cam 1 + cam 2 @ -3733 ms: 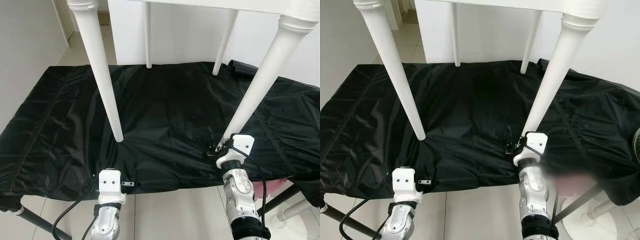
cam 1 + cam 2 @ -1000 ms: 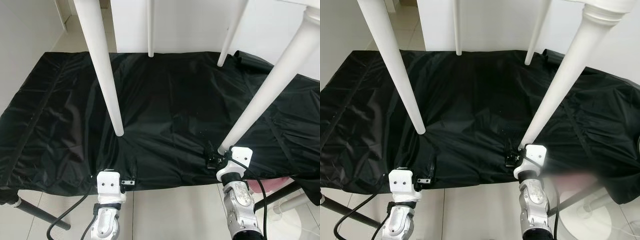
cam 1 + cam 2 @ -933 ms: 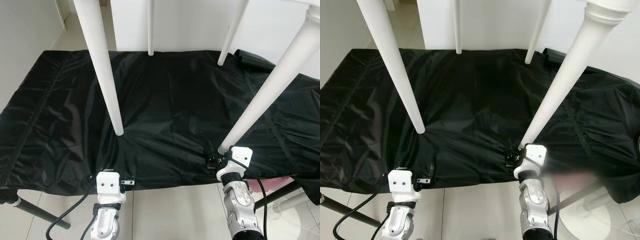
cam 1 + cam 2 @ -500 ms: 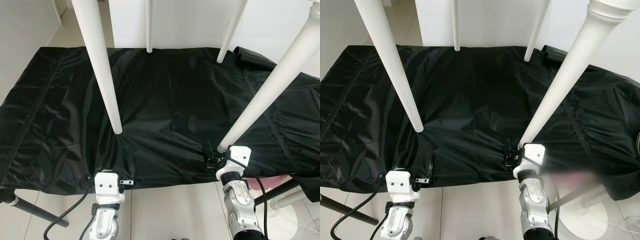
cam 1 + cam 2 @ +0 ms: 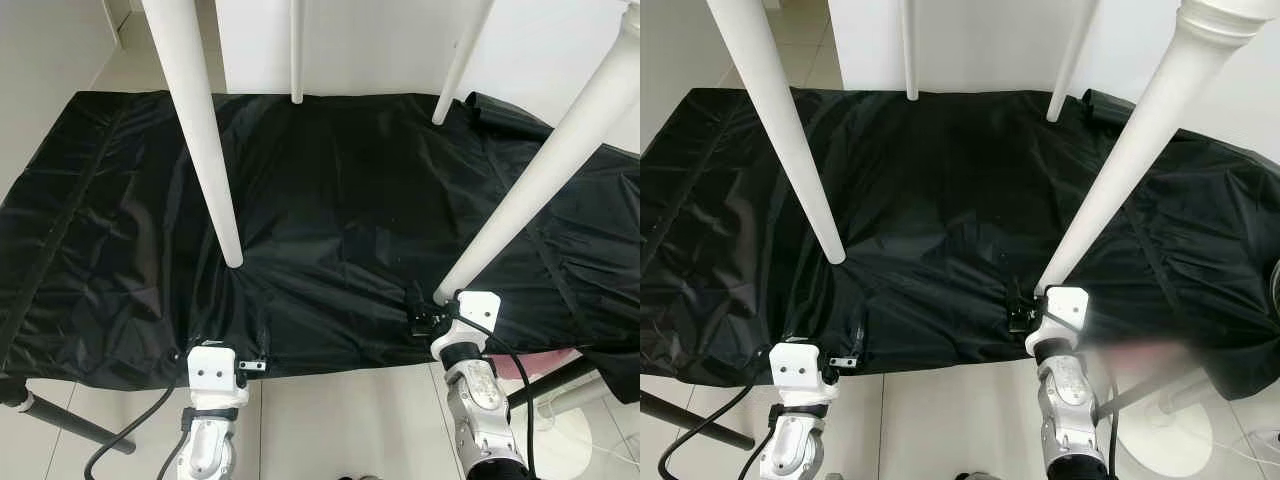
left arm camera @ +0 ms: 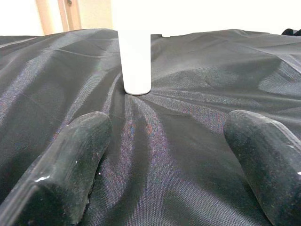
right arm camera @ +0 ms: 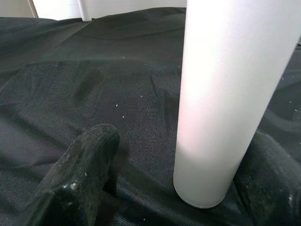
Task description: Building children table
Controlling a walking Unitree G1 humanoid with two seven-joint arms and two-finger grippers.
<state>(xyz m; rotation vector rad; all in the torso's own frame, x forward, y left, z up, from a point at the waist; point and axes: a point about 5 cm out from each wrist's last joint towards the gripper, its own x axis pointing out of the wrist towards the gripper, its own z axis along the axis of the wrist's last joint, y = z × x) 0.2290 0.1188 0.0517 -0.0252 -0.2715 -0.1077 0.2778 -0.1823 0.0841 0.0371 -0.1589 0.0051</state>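
Little was changed from half a second earlier: both grippers were kept at the near edge of the black cloth [image 5: 340,200], and only the view was shifted slightly.

Four white table legs were seen standing on the cloth, which was spread over a frame above the tiled floor [image 5: 330,420]. The right gripper [image 7: 178,179] was held wide apart, with the near right leg [image 5: 530,190] set between its fingers [image 7: 80,174], close to one of them though contact could not be confirmed. The left gripper [image 6: 164,160] was also spread wide, its fingers [image 6: 70,165] resting low on the cloth with the near left leg [image 5: 200,140] standing a little beyond them, untouched. The two far legs [image 5: 297,50] were planted near the cloth's back edge. No containers were made out; a pink object [image 5: 530,368] was partly hidden under the cloth's right corner.
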